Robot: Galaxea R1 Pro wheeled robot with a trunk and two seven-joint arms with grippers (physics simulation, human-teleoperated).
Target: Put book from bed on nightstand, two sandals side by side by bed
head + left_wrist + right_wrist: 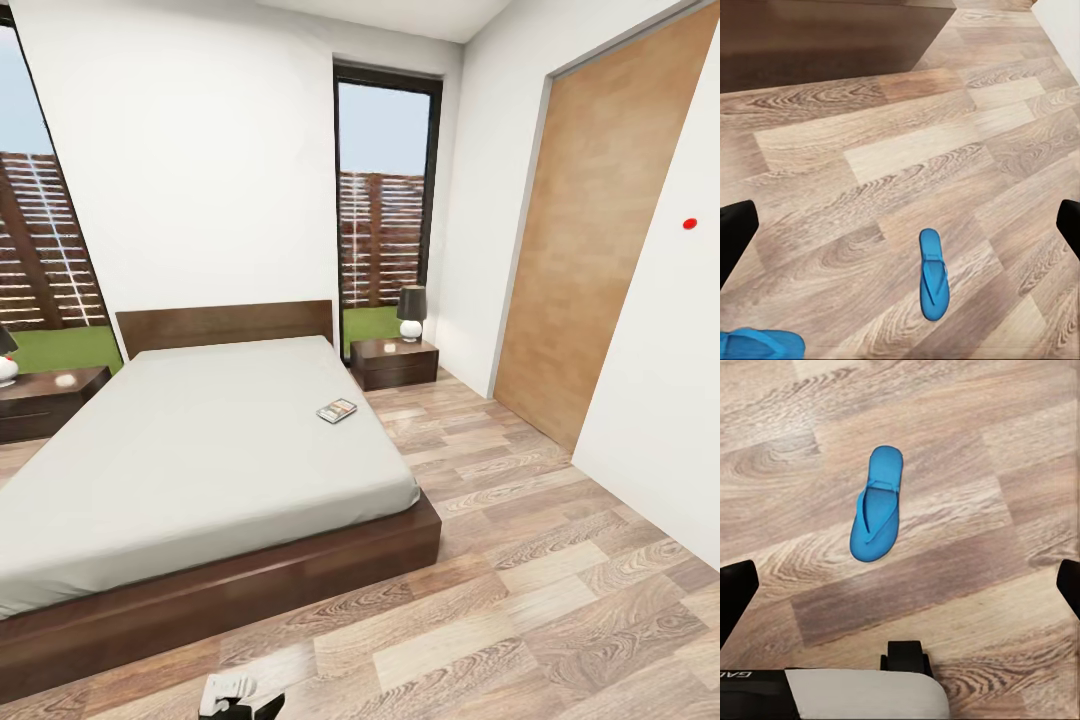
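Note:
The small dark book lies flat near the right edge of the pale mattress of the bed. One dark nightstand stands right of the headboard, another nightstand to the left. In the left wrist view a blue sandal lies on the plank floor, with part of a second sandal at the frame's corner. The right wrist view has one blue sandal on the floor. My left gripper and right gripper both stand open above the floor, holding nothing.
A lamp sits on the right nightstand. A tall dark-framed window is behind it. A brown wood panel lines the right wall. Plank floor stretches right of the bed. Part of my body shows at the bottom.

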